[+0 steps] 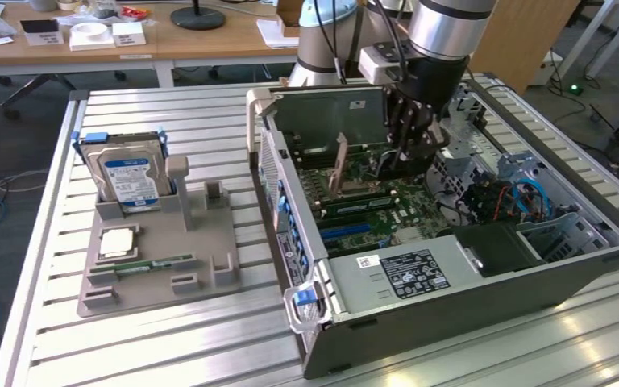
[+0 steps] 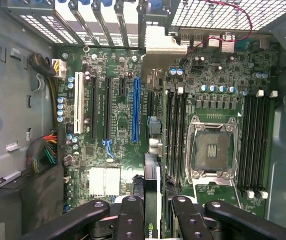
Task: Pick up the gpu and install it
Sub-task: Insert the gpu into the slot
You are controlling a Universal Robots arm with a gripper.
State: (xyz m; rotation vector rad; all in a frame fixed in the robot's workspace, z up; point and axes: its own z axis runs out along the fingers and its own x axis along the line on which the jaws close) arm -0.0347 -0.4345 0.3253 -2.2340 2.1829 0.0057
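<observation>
The gpu (image 2: 153, 192) is seen edge-on, a thin dark card with its pale silver bracket (image 2: 160, 46) pointing at the case's rear slot covers. My gripper (image 2: 155, 220) is shut on it, one finger on each face. The card hangs inside the open computer case (image 1: 450, 274) above the motherboard, beside the long blue slot (image 2: 136, 110) and not seated in it. In the exterior view my gripper (image 1: 401, 165) reaches down into the case, and the gpu (image 1: 369, 161) sticks out from it toward the exterior view's left, ending in the pale bracket (image 1: 342, 161).
An empty processor socket (image 2: 211, 150) and black memory slots (image 2: 175, 135) lie on the board near the card. Outside the case, a grey holder (image 1: 218, 250) carries a silver hard drive (image 1: 129, 173), a processor (image 1: 119, 240) and a green memory stick (image 1: 154, 264). Cables run along the case wall (image 2: 45, 150).
</observation>
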